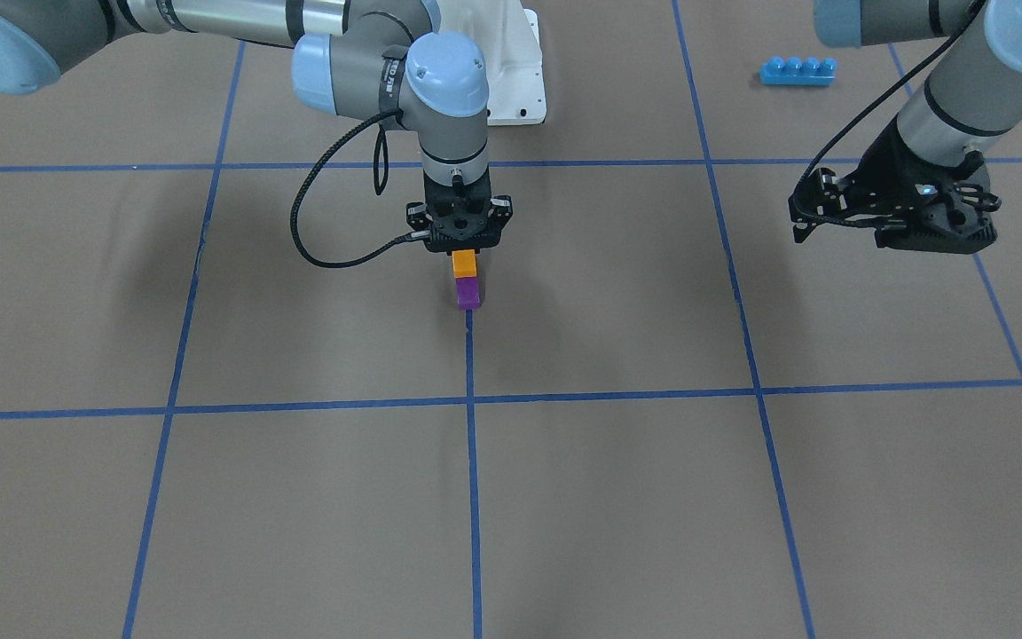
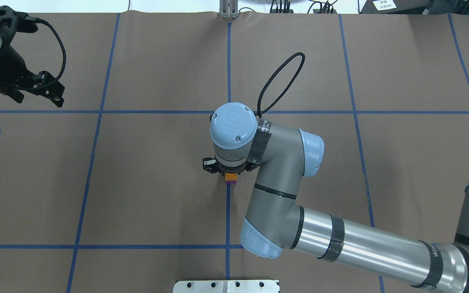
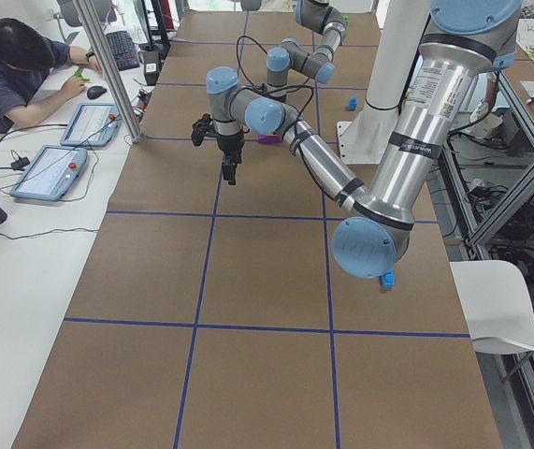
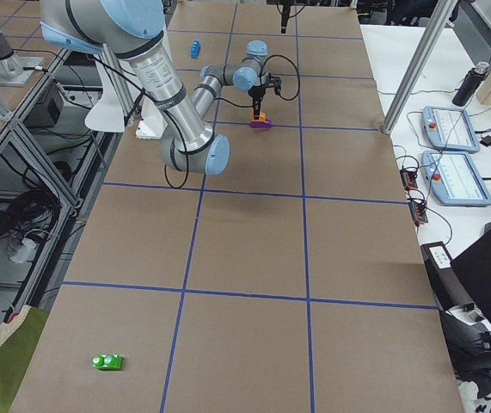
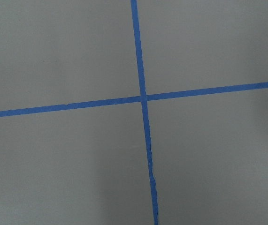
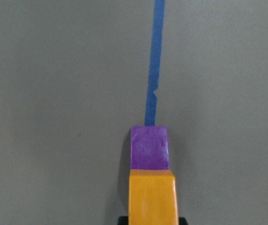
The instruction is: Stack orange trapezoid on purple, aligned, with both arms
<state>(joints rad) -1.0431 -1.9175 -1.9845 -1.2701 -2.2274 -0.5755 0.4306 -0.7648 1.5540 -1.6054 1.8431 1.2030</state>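
My right gripper [image 1: 463, 251] points straight down and is opening around the orange trapezoid [image 1: 464, 264]. The block sits on the purple block [image 1: 468, 292], which rests on the table at the end of a blue tape line. The purple block's stud does not show from the front. In the right wrist view the orange block [image 6: 152, 197] covers the near part of the purple one [image 6: 149, 147], and their sides line up. Both also show in the overhead view, orange [image 2: 230, 176] and purple [image 2: 231, 183]. My left gripper [image 1: 888, 232] hangs far to the side, open and empty.
A long blue four-stud brick [image 1: 797, 71] lies at the back near my left arm. The white robot base plate [image 1: 515, 80] is behind the stack. A green block [image 4: 107, 362] lies far off, and a small blue block [image 3: 387, 278] lies under my left elbow. An operator [image 3: 23, 75] sits beside the table.
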